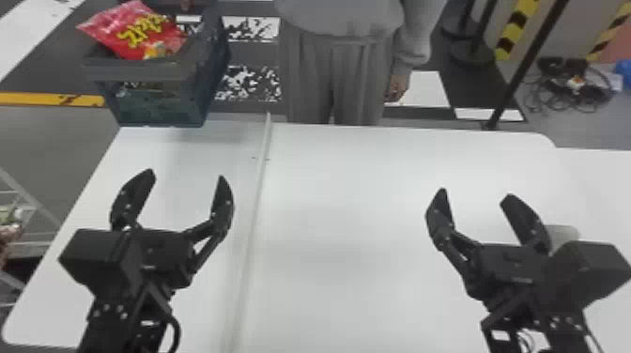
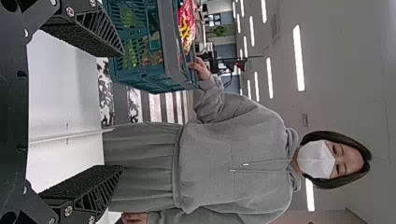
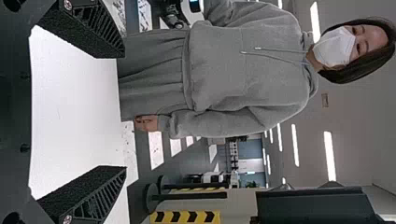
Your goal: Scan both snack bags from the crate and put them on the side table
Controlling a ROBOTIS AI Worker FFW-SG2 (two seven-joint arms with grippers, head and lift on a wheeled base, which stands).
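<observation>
A white table (image 1: 347, 211) with rounded corners spreads across the head view, split left of its middle by a thin, pale strip (image 1: 259, 188) running from near to far. Another white surface (image 1: 605, 192) adjoins its right side. Beyond lie a floor patterned in black and white, tangled cables (image 1: 575, 87) and a yellow-and-black striped post (image 1: 516, 26); the left wrist view takes in rows of long ceiling lights. Two black grippers are over the table. The left gripper (image 1: 186, 175), over the left part, has its two fingers wide apart, with nothing between them. The right gripper (image 1: 475, 193), toward the right side, is likewise spread wide and empty. A dark teal plastic crate (image 1: 136, 70) with slotted sides is at the table's far left corner, and a person in grey has a hand (image 2: 201, 69) at its rim. One snack bag (image 1: 141, 33) lies on top inside the crate, rising above the rim: shiny red and pink, crinkled, with bold yellow lettering across the front. Green and yellow patches show through the slots, but whether they belong to a second bag cannot be told.
</observation>
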